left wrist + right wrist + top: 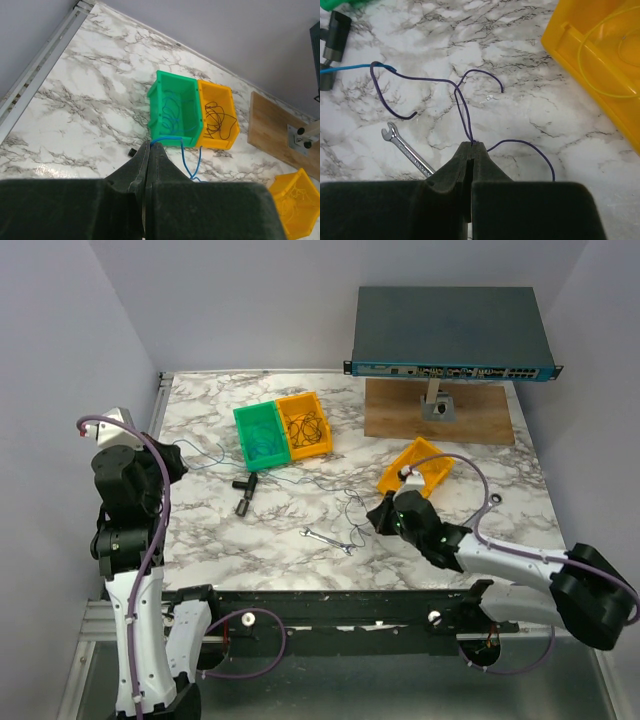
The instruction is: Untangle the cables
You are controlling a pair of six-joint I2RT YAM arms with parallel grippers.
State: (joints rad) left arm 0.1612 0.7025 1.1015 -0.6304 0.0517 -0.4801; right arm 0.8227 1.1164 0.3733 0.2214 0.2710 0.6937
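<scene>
At the nine o'clock edge of the table (250, 540), the left gripper (149, 146) was pinched shut on the blue cable (169, 138). The green bin (258, 430) of blue wire sat at its two o'clock, and the orange bin (305, 423) butted against that bin at three o'clock. The blue cable ran on toward three o'clock, just beside the black fitting (245, 492), to where the hooked end of the dark cable (463, 107) was caught over it, at ten o'clock from the right gripper (471, 145). That gripper, just off the table's middle toward five o'clock, was closed tight on the dark cable at its very tips. The wrench (407, 152) lay at its eight o'clock and the yellow bin (600, 60) at its one o'clock. The step in hand looked to be parting these two cables at the hook. A straight pull apart would likely cinch the hook tighter. The better course seemed to be for the left side to hold the blue line lightly taut while the right eased the dark wire toward the hook, lifted it, and slid the crook off the blue end. Such thin wire could slip from a soft grip, so slow moves kept above the wrench and fitting would serve best.
</scene>
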